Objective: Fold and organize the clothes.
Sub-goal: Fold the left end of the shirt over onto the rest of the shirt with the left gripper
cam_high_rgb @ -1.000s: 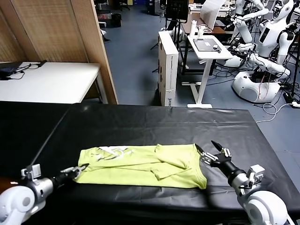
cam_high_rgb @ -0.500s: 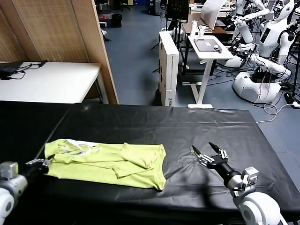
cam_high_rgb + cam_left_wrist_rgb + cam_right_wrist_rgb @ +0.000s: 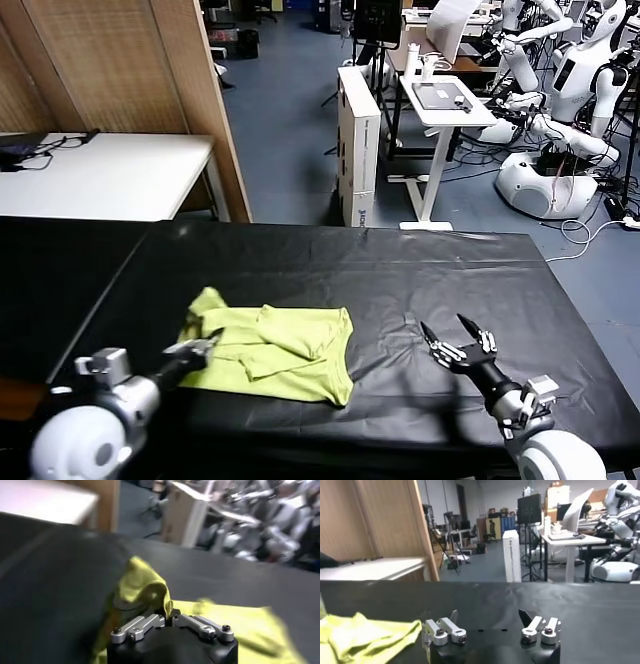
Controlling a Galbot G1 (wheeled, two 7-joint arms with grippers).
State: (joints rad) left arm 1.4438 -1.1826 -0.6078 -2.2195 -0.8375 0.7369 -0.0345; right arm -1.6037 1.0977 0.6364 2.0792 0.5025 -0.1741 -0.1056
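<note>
At lower left, the left gripper pinches the T-shirt, lifting its left edge. The shirt lies bunched at centre-left on the black table. At lower right, the right gripper hovers spread wide, empty.

A black-covered table is spread across the foreground. Beyond it, a white table is set beside a wooden partition. A tall white box and a white standing desk are seen on the blue floor.
</note>
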